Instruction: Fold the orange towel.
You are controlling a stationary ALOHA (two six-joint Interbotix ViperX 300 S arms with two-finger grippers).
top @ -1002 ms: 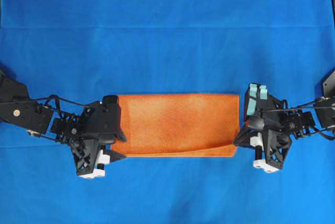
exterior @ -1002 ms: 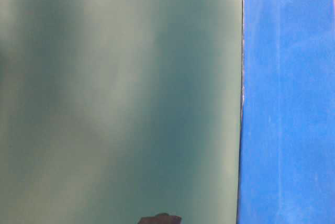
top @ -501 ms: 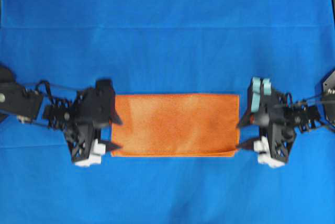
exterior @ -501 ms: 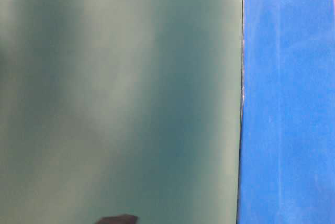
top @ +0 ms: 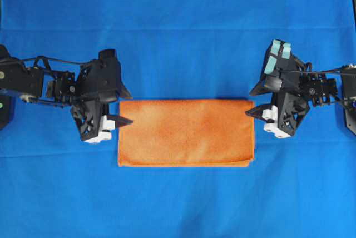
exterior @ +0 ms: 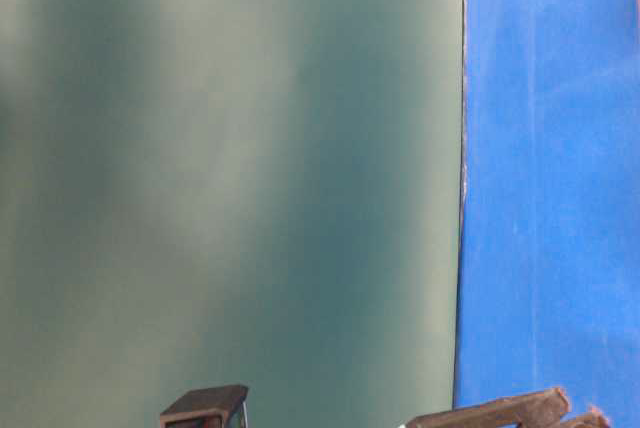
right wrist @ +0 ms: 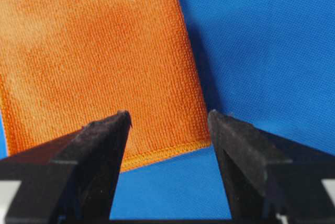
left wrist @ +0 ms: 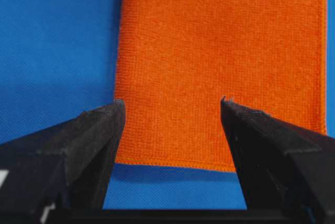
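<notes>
The orange towel (top: 186,132) lies flat on the blue cloth as a folded, wide rectangle. My left gripper (top: 127,108) hovers at the far corner of its left short end, open, with nothing between the fingers. At the far corner of the right short end my right gripper (top: 248,103) also stands open and empty. In the left wrist view the towel (left wrist: 220,51) stretches ahead of the open left gripper (left wrist: 172,103), its hem below the tips. In the right wrist view the towel's (right wrist: 94,51) corner sits under the open right gripper (right wrist: 168,114).
A blue cloth (top: 178,38) covers the whole table. The table-level view is mostly a blurred green surface (exterior: 220,168) with a blue strip (exterior: 550,168) on the right; dark arm parts (exterior: 205,406) poke in at the bottom edge.
Both grippers have drawn back off the towel's ends and shifted toward the far side. The right gripper has opened. The raised front layer now lies flat.
</notes>
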